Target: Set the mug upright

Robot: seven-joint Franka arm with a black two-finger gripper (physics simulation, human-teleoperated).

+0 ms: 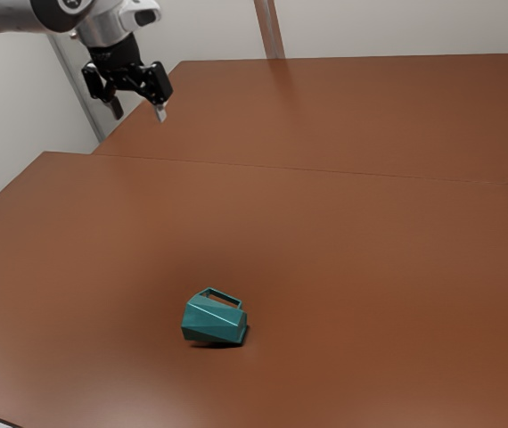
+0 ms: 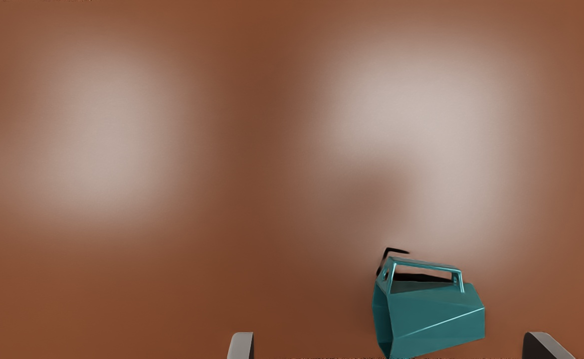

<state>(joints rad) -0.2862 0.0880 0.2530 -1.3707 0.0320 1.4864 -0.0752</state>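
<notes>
High above the table, at the exterior view's upper left, my gripper (image 1: 139, 116) hangs open with nothing held. A teal faceted mug (image 1: 214, 319) lies on its side on the brown table, well below the gripper and toward the exterior view's lower middle, its handle on the upper side. In the wrist view the mug (image 2: 436, 319) shows its dark mouth at one end and its handle raised along one side. The gripper's (image 2: 389, 345) fingertips stand wide apart there, the mug appearing between them but far beneath.
The brown table (image 1: 370, 267) spreads around the mug. Behind it, a second brown surface (image 1: 352, 116) extends toward a pale wall (image 1: 405, 27). A dark gap runs along that surface's edge at the exterior view's far right.
</notes>
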